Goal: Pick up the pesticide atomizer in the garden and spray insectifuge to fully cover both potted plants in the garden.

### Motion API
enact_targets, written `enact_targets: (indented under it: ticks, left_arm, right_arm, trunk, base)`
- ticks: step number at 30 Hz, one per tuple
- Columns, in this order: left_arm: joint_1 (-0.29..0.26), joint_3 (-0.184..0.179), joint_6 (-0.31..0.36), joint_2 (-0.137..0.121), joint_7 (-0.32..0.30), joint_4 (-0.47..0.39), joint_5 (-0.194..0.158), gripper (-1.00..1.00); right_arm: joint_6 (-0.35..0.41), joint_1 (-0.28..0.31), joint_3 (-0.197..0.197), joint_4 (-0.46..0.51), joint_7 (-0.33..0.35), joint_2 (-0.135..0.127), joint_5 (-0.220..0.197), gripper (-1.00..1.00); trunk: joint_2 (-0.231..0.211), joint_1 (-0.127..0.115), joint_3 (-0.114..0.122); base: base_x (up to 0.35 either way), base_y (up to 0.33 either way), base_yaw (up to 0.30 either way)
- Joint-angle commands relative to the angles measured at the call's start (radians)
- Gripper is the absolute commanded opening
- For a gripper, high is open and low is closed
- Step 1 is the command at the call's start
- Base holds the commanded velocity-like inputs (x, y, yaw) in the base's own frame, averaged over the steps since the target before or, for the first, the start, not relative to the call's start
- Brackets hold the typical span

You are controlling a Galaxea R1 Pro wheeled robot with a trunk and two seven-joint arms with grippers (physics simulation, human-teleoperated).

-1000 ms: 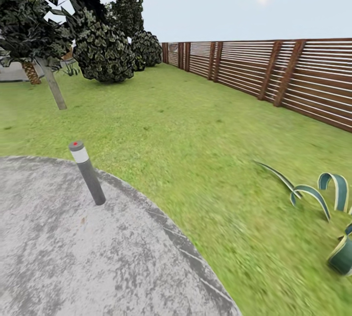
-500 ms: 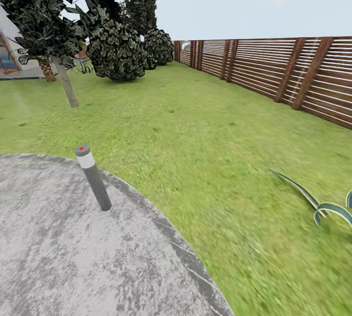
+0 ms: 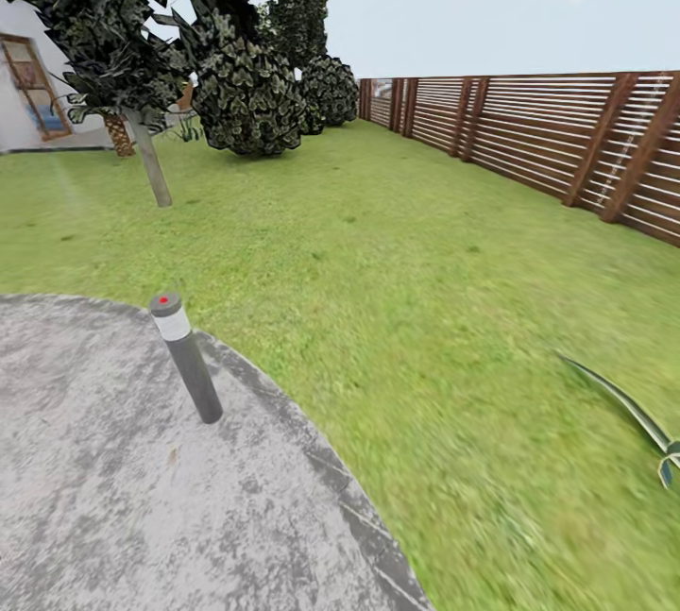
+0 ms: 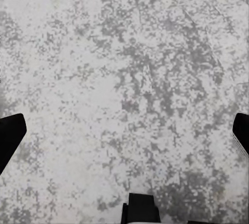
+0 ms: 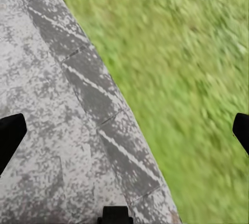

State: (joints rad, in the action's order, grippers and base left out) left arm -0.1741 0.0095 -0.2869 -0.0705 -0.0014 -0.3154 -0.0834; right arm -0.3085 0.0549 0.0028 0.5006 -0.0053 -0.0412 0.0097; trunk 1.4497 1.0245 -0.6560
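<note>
In transit. Atomizer unsighted; likely light, rigid, slick plastic, best taken at the neck. One potted plant (image 3: 652,427) leaf-tips on lawn (image 3: 397,252), beyond patio (image 3: 94,498) edge. Left pincer (image 4: 124,130) and right pincer (image 5: 124,130) both spread, empty.

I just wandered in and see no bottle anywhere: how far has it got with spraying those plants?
Nothing looks done yet. Both claws, left claw and right claw, hang open and empty, the left over the grey patio, the right over its edge and the lawn. One plant's leaf tips poke in at the lawn's edge. Finding the atomizer and spraying both plants remain.
</note>
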Motion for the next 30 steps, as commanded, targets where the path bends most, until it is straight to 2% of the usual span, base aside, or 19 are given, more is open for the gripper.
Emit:
enact_targets:
  ticks: [1,12,22,30]
  left_arm:
    - [-0.001,-0.002,-0.003,0.0,0.0,0.001,-0.009,1.0]
    - [-0.001,0.0,-0.005,-0.002,0.004,0.0,-0.011,1.0]
    - [0.0,0.002,-0.07,-0.003,0.006,0.001,-0.013,1.0]
    - [0.001,0.003,-0.073,-0.002,0.006,0.001,-0.013,1.0]
  right_arm:
    - [-0.003,0.0,0.0,0.0,-0.001,0.0,0.001,1.0]
    - [-0.003,0.0,0.0,0.0,-0.001,0.0,0.001,1.0]
    - [-0.003,0.0,0.0,-0.001,-0.001,0.0,0.001,1.0]
    - [-0.003,0.0,0.0,0.0,-0.001,0.0,0.001,1.0]
  trunk:
    - [0.0,0.001,-0.001]
    - [0.0,0.001,-0.001]
    - [0.0,0.001,-0.001]
    - [0.0,0.001,-0.001]
  base:
    - [0.317,-0.16,0.272]
    - [0.303,-0.163,0.277]
    - [0.333,-0.008,0.278]
    - [0.091,0.0,0.278]
